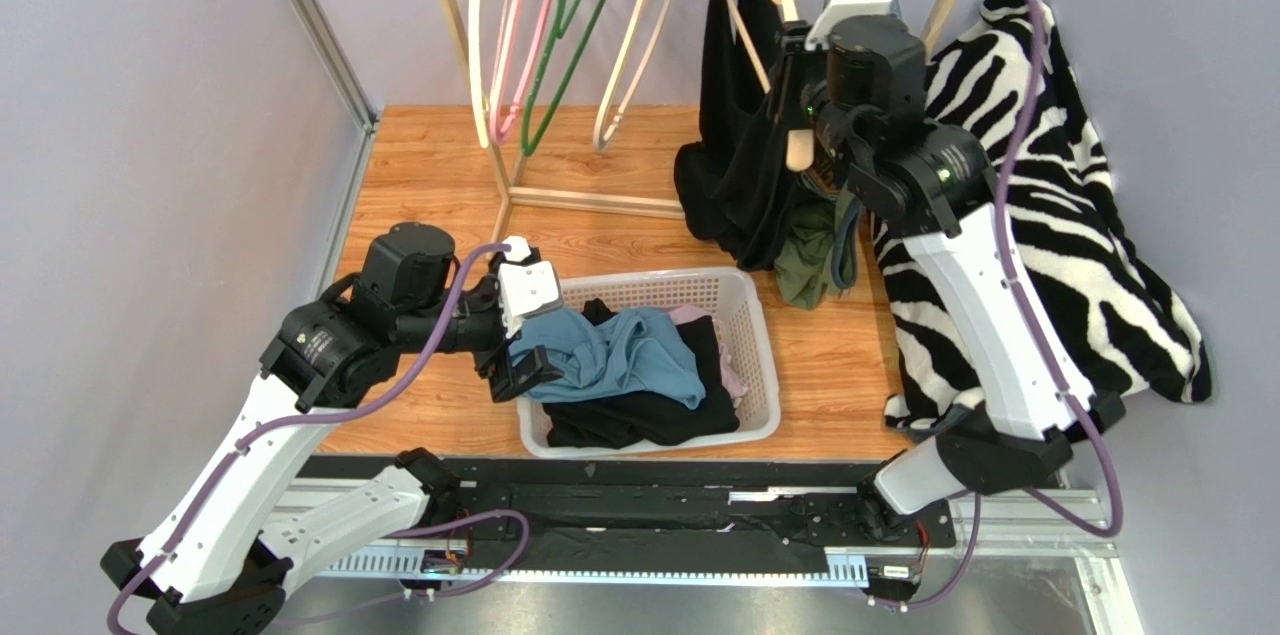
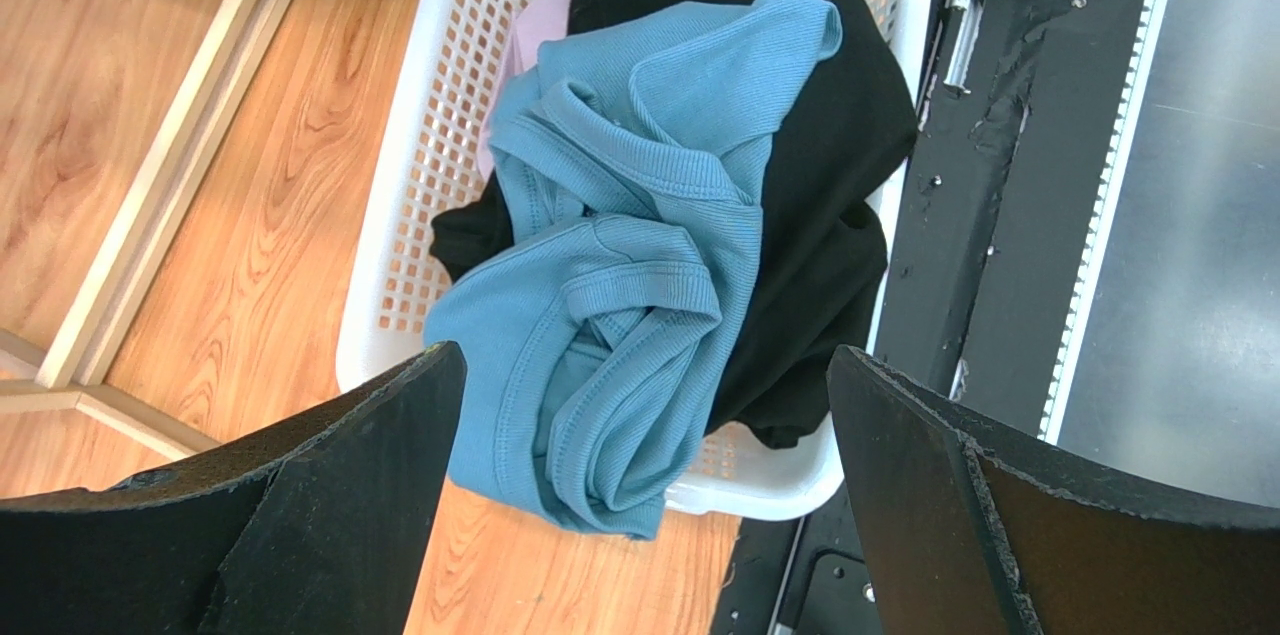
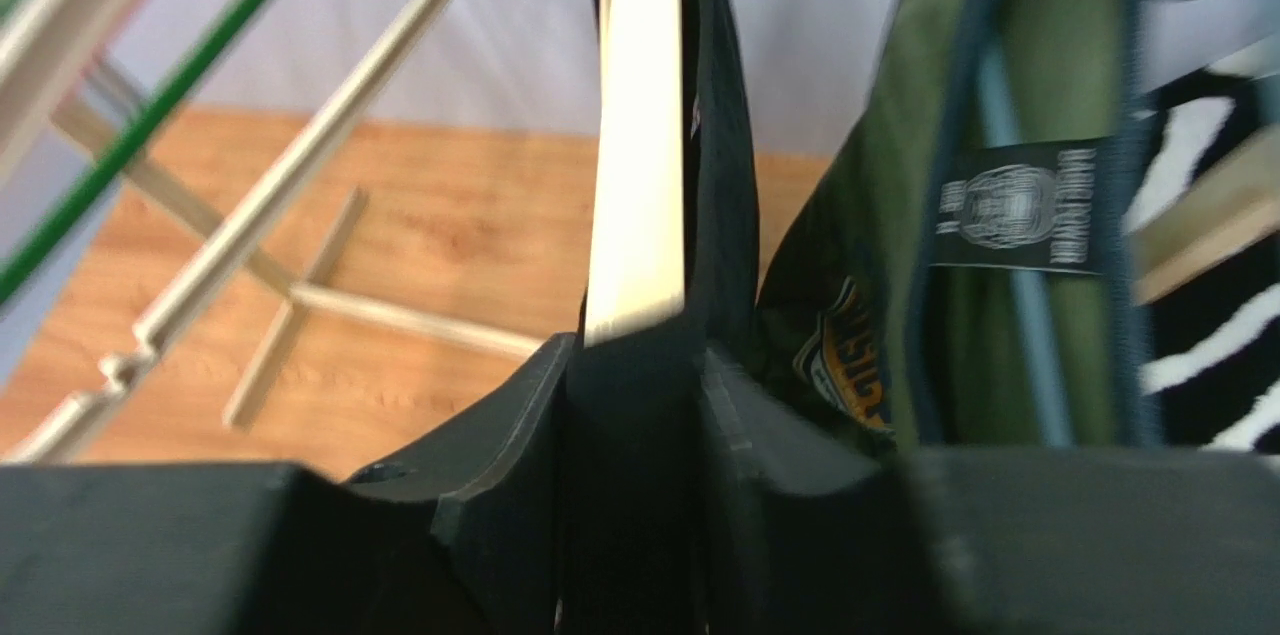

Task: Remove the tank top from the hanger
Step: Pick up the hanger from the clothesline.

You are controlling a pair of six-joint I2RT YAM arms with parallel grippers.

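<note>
Right gripper [image 3: 639, 365] was found partly open around the wooden hanger [image 3: 639, 140], black tank top [image 3: 724, 125] draped directly above it, probably to steady the hanger. Left gripper [image 2: 643, 365] was held released, basket [image 2: 398, 230] below, seemingly in reserve.

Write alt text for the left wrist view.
A white laundry basket holds a crumpled blue top over black and pale pink clothes, framed from above by the open fingers of the left gripper. The basket sits on a wooden tabletop.

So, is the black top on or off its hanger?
On: the black tank top hangs draped over the wooden hanger, not yet pulled free.
</note>
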